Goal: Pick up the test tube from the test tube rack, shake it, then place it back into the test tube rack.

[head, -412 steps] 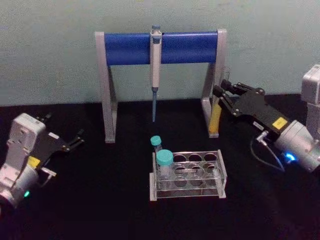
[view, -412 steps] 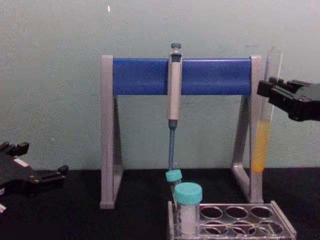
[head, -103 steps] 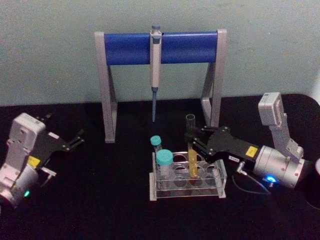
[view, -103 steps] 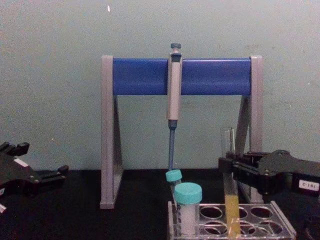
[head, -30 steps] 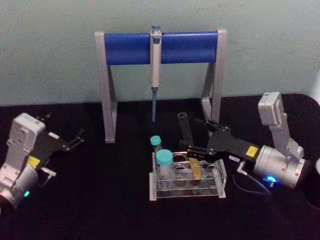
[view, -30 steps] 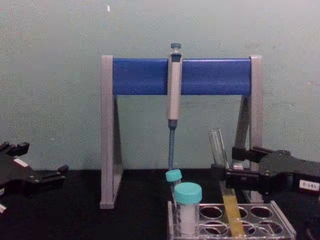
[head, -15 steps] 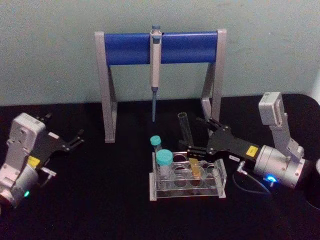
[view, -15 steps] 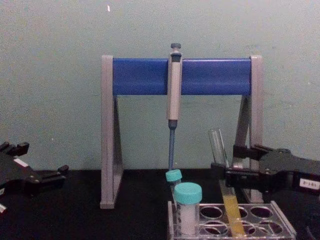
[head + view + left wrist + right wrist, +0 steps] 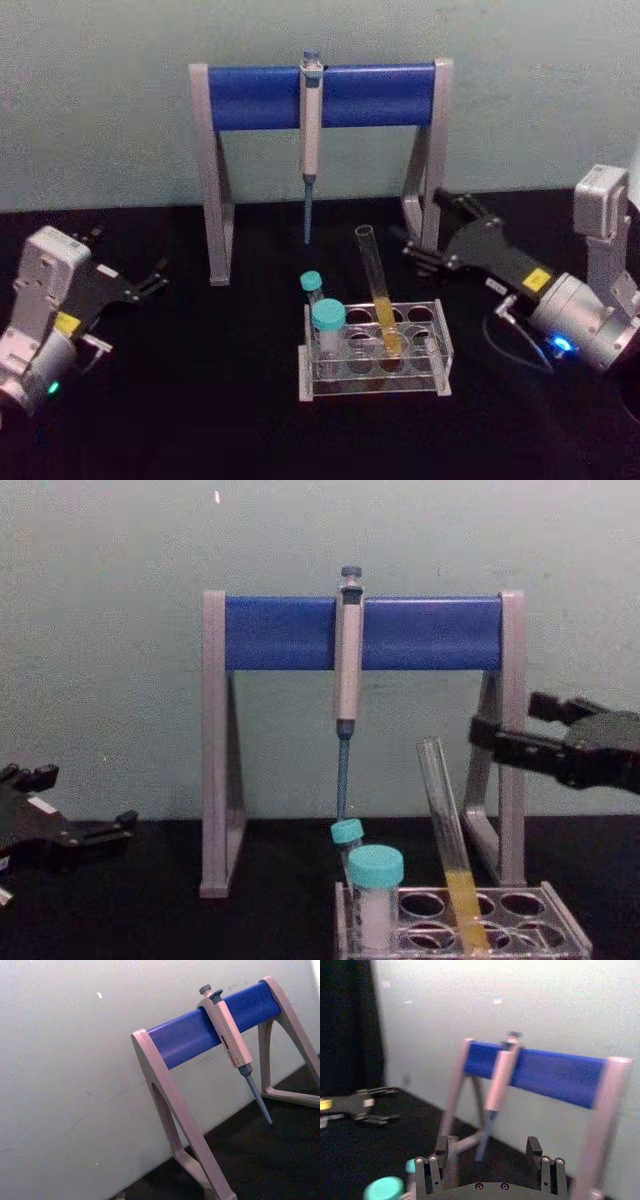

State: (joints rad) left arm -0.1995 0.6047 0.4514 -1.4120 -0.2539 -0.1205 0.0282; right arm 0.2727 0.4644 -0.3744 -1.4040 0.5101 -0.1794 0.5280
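The right tool (image 9: 425, 243) was at the right of the head view, up off the tabletop (image 9: 200, 400). Its two fingers were spread apart with nothing between them. It was well apart from the test tube (image 9: 378, 291), close to the right leg of the pipette stand (image 9: 428, 160). In the chest view the right tool (image 9: 500, 737) came in from the right edge, higher than the top of the test tube (image 9: 447, 840).

The test tube stood in the test tube rack (image 9: 442, 345), in a hole in the right half of it. It was not straight up. Its open top leaned to the left of the frame and its yellow liquid sat at the bottom, down in the rack. Nothing was holding it.

Two teal-capped tubes (image 9: 326, 320) stood at the left end of the rack. A grey pipette (image 9: 310, 140) hung from the blue bar in the middle of the stand.

The left tool (image 9: 150, 280) was parked at the far left of the head view, low by the tabletop, with its fingers apart and empty.

The tube looked put back, so the job looked almost done. But the tube had no cap and it leaned a lot. A bump to the rack or the tabletop could tip it more, and the yellow liquid could spill. The right arm was also close to the stand leg, so a careless swing could knock the stand.
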